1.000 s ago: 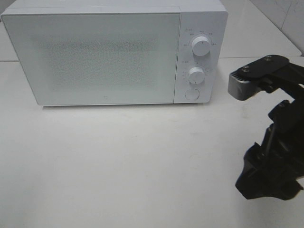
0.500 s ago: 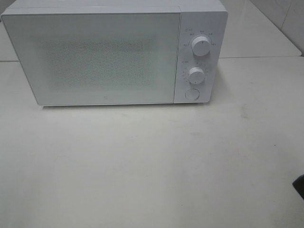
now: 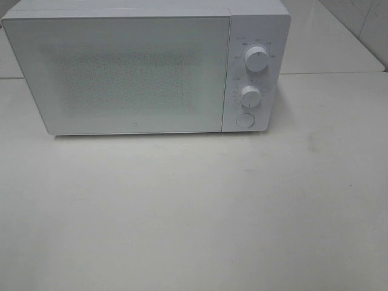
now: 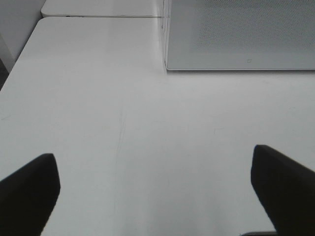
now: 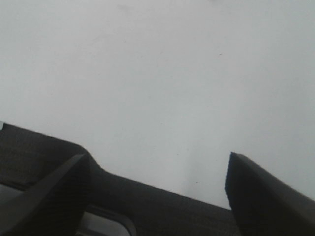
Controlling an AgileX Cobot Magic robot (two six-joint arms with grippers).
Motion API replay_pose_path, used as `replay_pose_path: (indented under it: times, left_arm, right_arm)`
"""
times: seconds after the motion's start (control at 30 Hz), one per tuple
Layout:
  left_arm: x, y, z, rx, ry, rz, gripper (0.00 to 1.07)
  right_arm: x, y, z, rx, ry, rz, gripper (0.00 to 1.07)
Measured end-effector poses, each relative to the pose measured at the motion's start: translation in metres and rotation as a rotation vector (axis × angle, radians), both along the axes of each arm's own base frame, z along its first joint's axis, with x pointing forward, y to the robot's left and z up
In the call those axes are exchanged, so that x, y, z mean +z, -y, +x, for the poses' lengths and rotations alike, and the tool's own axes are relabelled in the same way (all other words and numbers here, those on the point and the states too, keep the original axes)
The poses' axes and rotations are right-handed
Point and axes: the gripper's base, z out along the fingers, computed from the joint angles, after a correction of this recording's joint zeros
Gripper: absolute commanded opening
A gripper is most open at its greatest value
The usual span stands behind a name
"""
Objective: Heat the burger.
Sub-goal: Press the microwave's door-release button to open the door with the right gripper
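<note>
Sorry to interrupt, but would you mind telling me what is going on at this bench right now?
Nothing is being handled at this moment. The white microwave stands closed on the table, and no burger shows in any view. Neither arm appears in the high view. The left gripper and the right gripper are both open over the table, holding nothing.

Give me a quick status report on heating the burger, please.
Left gripper open, empty. Right gripper open, empty. Burger not in view. Microwave door shut.
</note>
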Motion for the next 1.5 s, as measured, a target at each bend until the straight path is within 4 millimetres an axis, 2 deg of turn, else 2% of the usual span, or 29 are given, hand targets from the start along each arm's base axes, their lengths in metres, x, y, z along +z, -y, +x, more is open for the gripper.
replay_pose_path:
  times: [0.3,0.53,0.73,1.5]
  left_arm:
    - [0.0,0.0,0.0,0.0,0.0,0.0,0.98]
    - [0.0,0.0,0.0,0.0,0.0,0.0,0.98]
    - [0.0,0.0,0.0,0.0,0.0,0.0,0.98]
    - [0.0,0.0,0.0,0.001,0.0,0.001,0.98]
  right_arm:
    - [0.005,0.016,-0.036,-0.114,0.21,-0.001,0.75]
    - [-0.019,0.02,-0.053,-0.141,0.287,0.003,0.75]
    - [-0.023,0.021,-0.059,-0.139,0.423,0.033,0.75]
    - [-0.021,0.021,-0.06,-0.14,0.451,0.04,0.75]
